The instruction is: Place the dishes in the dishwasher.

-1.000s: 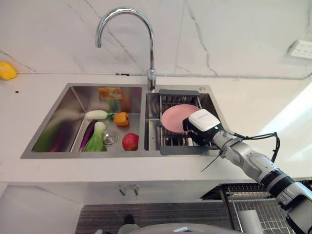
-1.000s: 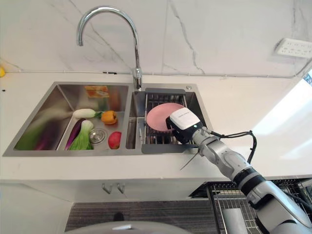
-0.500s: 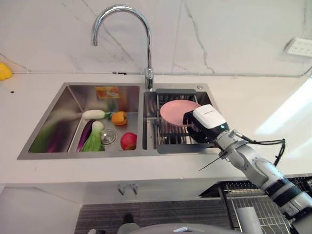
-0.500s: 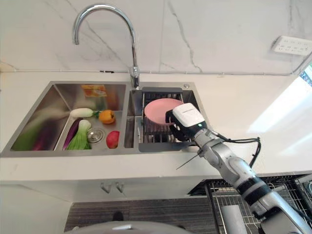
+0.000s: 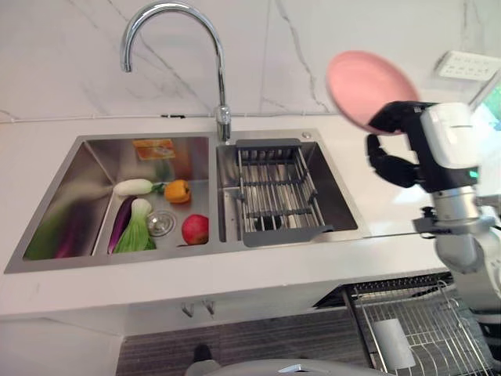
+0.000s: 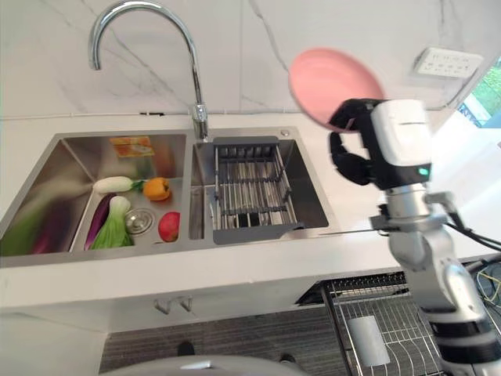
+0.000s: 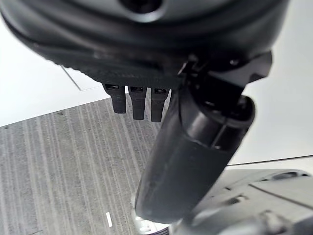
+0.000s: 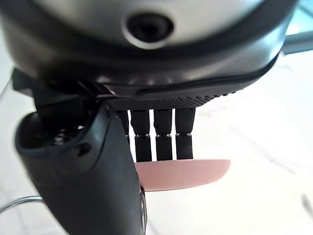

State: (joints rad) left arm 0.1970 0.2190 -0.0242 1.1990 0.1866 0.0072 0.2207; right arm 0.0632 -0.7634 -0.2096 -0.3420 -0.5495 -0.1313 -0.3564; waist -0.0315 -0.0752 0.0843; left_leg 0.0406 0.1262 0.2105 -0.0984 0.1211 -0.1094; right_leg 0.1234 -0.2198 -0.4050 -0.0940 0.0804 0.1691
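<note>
A pink plate point(image 5: 366, 88) hangs tilted in the air, high above the counter to the right of the sink. My right hand point(image 5: 395, 157) is shut on its lower edge; in the right wrist view the fingers point(image 8: 161, 139) and thumb pinch the plate's rim point(image 8: 190, 174). The wire dish rack point(image 5: 274, 192) in the sink's right basin holds no dishes. A dishwasher's wire basket point(image 5: 415, 329) stands pulled out below the counter at the lower right. My left hand point(image 7: 146, 49) hangs relaxed over a grey striped floor.
The left basin of the steel sink point(image 5: 94, 157) holds a white radish point(image 5: 133, 186), an orange pepper point(image 5: 178, 190), a red apple point(image 5: 195, 229), bok choy point(image 5: 137, 231) and an eggplant. A tall curved faucet point(image 5: 168, 16) rises behind the divider. A wall socket point(image 5: 466, 64) is at the far right.
My right hand has lifted the pink plate out of the sink rack, up and to the right, well above the counter. The camera has also shifted.
</note>
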